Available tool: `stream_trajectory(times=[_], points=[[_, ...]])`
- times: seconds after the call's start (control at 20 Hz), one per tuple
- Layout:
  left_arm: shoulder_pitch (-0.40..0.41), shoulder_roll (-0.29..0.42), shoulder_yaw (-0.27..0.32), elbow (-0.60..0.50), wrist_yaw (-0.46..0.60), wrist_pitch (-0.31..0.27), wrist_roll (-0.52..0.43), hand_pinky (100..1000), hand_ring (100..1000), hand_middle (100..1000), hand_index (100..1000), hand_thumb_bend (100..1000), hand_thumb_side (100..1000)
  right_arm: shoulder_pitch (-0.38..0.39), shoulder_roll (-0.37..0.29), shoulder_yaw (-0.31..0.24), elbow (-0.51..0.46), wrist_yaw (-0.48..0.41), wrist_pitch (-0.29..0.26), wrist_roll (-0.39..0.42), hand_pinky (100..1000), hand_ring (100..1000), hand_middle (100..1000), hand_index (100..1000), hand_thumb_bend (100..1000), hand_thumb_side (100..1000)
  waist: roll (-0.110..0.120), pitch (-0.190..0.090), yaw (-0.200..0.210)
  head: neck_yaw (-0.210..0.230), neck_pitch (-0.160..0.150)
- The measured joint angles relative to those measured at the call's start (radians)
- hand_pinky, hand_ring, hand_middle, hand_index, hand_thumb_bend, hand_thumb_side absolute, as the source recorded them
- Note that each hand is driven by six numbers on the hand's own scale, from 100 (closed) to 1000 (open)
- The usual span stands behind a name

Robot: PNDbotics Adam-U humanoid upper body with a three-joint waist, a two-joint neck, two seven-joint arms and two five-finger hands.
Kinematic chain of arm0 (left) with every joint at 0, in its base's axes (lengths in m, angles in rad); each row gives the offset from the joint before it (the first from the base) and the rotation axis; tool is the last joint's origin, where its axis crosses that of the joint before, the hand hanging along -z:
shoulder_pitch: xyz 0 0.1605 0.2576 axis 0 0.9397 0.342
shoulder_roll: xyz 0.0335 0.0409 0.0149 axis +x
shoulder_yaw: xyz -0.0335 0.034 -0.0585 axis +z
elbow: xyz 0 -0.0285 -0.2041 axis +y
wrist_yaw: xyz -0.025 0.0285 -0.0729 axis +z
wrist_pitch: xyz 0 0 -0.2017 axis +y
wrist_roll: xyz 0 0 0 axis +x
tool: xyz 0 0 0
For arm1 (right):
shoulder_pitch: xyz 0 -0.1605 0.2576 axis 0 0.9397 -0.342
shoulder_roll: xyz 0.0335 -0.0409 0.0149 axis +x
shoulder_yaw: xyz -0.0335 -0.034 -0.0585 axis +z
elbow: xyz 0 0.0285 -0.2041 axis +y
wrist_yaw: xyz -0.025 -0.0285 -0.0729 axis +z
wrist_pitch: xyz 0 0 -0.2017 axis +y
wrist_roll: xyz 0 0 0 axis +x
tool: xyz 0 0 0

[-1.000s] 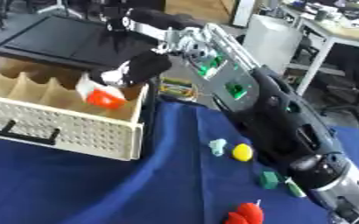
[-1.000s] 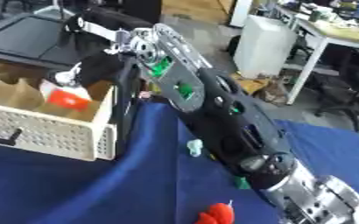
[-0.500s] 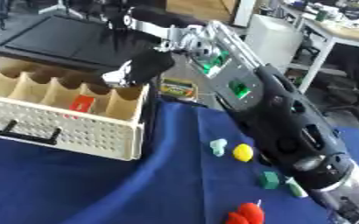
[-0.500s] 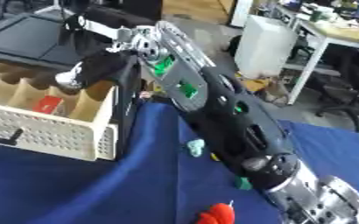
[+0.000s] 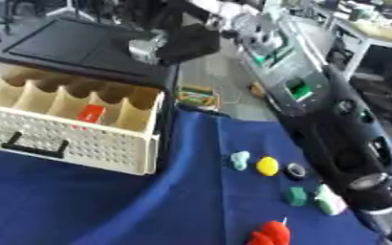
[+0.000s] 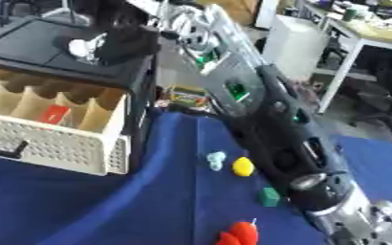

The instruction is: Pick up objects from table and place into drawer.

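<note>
Red thing in the drawer

The right hand holds nothing, fingers curled. The yellow toy looks light; grab its sides.

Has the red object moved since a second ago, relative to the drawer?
Yes. The red object was held by the right hand above the drawer's right end; now it lies down inside a compartment, while the hand sits higher, over the black cabinet top.

The robot's right arm, black with silver joints and green markings, stretches from the lower right corner diagonally up and to the left. Its right hand hangs at the far end, dark and blurred, with its fingers curled inward, holding nothing visible.
</note>
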Motion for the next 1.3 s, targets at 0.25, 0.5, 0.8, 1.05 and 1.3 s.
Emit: stream_trajectory(times=[0.25, 0.5, 0.8, 1.05, 1.3], points=[[-0.021, 0.051, -0.013, 0.000, 0.031, -0.011, 0.011, 576, 665, 729, 824, 100, 572, 0.138, -0.094, -0.089, -0.205, -0.173, 0.092, -0.147, 711, 659, 504, 768, 192, 628, 0.025, -0.012, -0.015, 0.028, 0.019], [-0.061, 0.133, -0.021, 0.000, 0.071, -0.005, 0.005, 571, 667, 711, 830, 100, 496, 0.256, -0.175, -0.169, -0.330, -0.340, 0.101, -0.350, 703, 670, 520, 764, 111, 714, 0.043, -0.026, -0.033, 0.054, 0.034], [-0.112, 0.273, -0.029, 0.000, 0.107, 0.008, -0.008, 537, 646, 669, 815, 100, 346, 0.394, -0.249, -0.226, -0.347, -0.490, -0.010, -0.576, 711, 678, 526, 763, 100, 798, 0.063, -0.038, -0.038, 0.070, 0.044], [-0.140, 0.385, -0.053, 0.000, 0.111, 0.028, -0.028, 489, 609, 653, 810, 100, 305, 0.480, -0.274, -0.252, -0.347, -0.551, -0.080, -0.682, 727, 695, 554, 784, 100, 872, 0.079, -0.049, -0.043, 0.070, 0.054], [-0.125, 0.442, -0.113, -0.002, 0.109, 0.112, -0.112, 396, 546, 623, 794, 100, 399, 0.545, -0.276, -0.274, -0.347, -0.560, -0.147, -0.779, 725, 698, 561, 783, 100, 848, 0.086, -0.053, -0.064, 0.069, 0.071]])
